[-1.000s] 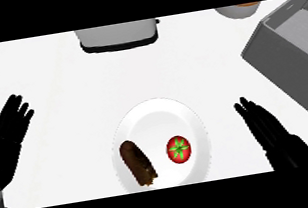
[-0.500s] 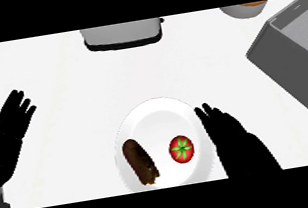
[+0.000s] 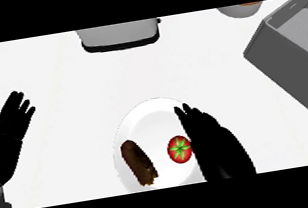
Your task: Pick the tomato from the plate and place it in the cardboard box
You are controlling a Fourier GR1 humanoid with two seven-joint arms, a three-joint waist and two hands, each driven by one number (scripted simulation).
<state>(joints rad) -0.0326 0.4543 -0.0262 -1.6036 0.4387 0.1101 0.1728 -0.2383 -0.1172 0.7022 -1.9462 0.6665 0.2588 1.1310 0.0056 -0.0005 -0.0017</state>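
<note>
My right hand (image 3: pixel 215 142) had come in further from the right since half a second before, and now it lay over the right side of the white plate (image 3: pixel 144 115), where earlier it was only at the rim. Fingers were straight and close together, pointing up the view, nothing held. My left hand (image 3: pixel 5 137) had hardly changed: out at the left edge of the counter (image 3: pixel 180 61), fingers straight and relaxed, well apart from the plate.

The tomato (image 3: pixel 180 149) sat on the plate, right of centre toward the near side, green top showing. It was just beside the inner edge of my right hand, on its left; I could not tell whether they were touching. Also on the plate was a dark brown oblong food item (image 3: pixel 140 163), left of the tomato and apart from it.

The grey box (image 3: pixel 305 51) stood at the right of the counter, well apart from the plate, open side up, with only its pale floor visible inside. A toaster-like appliance (image 3: pixel 118 35) sat at the far edge, a small bowl (image 3: pixel 241 9) beyond it to the right
</note>
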